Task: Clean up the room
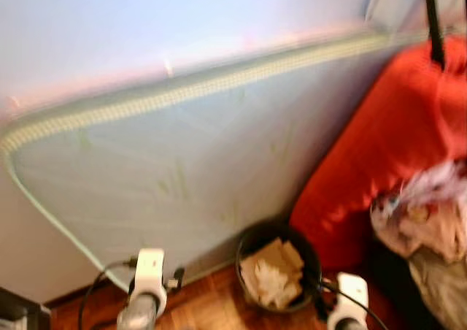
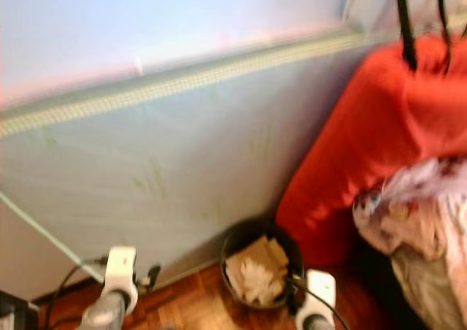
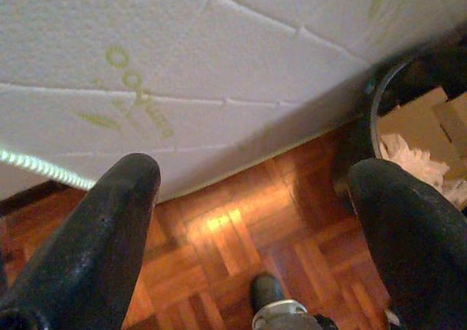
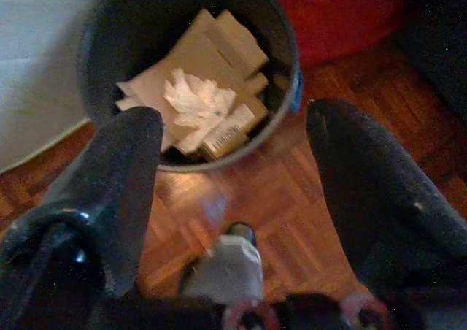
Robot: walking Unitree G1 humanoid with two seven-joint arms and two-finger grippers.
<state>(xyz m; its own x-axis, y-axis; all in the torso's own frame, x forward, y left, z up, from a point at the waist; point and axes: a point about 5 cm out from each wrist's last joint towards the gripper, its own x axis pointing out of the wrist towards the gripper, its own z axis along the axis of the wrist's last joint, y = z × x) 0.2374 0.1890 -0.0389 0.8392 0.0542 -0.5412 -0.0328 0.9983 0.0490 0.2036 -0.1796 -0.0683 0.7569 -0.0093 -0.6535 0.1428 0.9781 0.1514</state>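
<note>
A dark round bin [image 1: 278,275] at lower centre holds brown cardboard and crumpled white paper. Left gripper [image 3: 248,235] and right gripper [image 4: 233,191] both gape wide, empty.

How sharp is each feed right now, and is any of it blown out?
Both eye views are smeared by motion blur, and the wall above the mattress is washed out. The left wrist view is sharp on the quilting, with a bright patch on the floor. The right wrist view is soft and dim; the bin is readable.
</note>
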